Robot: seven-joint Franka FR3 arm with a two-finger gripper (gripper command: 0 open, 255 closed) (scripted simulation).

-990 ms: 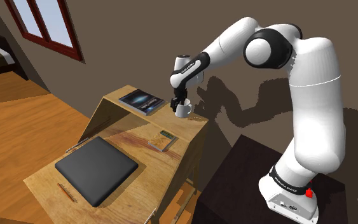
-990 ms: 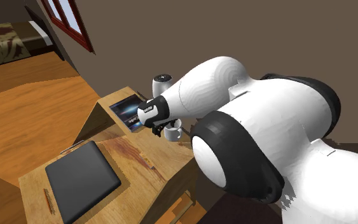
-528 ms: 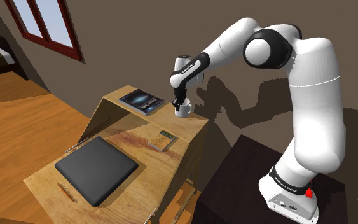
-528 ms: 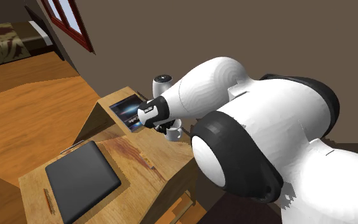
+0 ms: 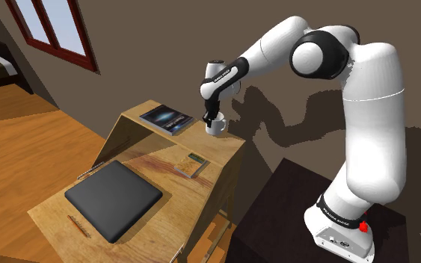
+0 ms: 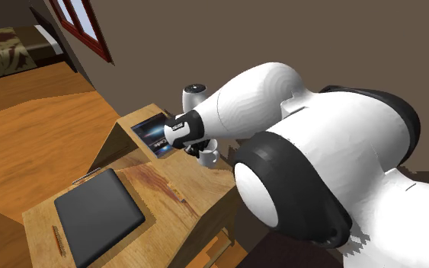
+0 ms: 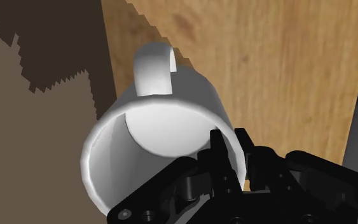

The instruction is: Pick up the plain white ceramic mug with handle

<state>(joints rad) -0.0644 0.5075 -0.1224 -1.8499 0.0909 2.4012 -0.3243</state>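
The white mug (image 5: 217, 126) with its handle is at the back corner of the wooden desk's raised shelf (image 5: 147, 131), by the brown wall. My black gripper (image 5: 211, 118) comes down on it from above, shut on the mug's rim. In the wrist view one finger is inside the mug (image 7: 165, 121) and the other outside, clasping the wall, at my gripper (image 7: 230, 156); the handle (image 7: 155, 63) points away from the fingers. In the second exterior view the mug (image 6: 209, 156) peeks out under the hand. I cannot tell whether it still touches the shelf.
A dark-covered book (image 5: 167, 118) lies on the shelf next to the mug. Lower on the desk lie a black closed laptop (image 5: 113, 198), a small flat item (image 5: 194, 161) and a pencil (image 5: 78, 225). The wall stands close behind the mug.
The fingers stood apart around the mug's rim a second ago and have shut on it. Since then the arm's elbow has risen and the mug has shifted slightly upward.
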